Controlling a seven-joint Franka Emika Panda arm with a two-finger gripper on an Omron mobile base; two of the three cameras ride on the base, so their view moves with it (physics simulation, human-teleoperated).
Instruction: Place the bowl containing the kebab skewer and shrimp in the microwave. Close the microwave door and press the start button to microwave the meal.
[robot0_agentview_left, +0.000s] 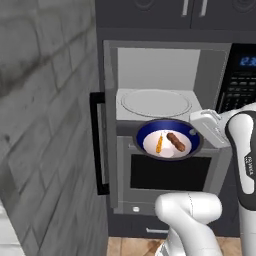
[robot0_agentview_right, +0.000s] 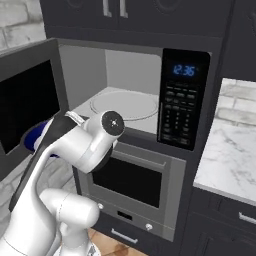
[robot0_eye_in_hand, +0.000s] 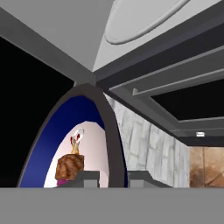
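Observation:
The dark blue bowl (robot0_agentview_left: 168, 139) hangs in the air just in front of and below the microwave's (robot0_agentview_left: 155, 70) open cavity. In its white inside lie the brown kebab skewer (robot0_agentview_left: 176, 142) and the thin orange shrimp (robot0_agentview_left: 159, 143). My gripper (robot0_agentview_left: 196, 134) is shut on the bowl's right rim. In the hand view the rim (robot0_eye_in_hand: 111, 144) runs up between my fingertips (robot0_eye_in_hand: 85, 177), with the kebab skewer (robot0_eye_in_hand: 70, 166) close by. The round turntable (robot0_agentview_left: 156, 103) is bare. The microwave door (robot0_agentview_left: 111, 130) stands swung open to the left. In the right base view my arm hides most of the bowl (robot0_agentview_right: 36, 137).
The black keypad panel (robot0_agentview_right: 180, 120) with its blue display (robot0_agentview_right: 183, 70) is right of the cavity. An oven (robot0_agentview_left: 170, 172) with a dark window sits directly under the microwave. A brick wall (robot0_agentview_left: 45, 125) is at the left, and a marble counter (robot0_agentview_right: 230, 145) at the right.

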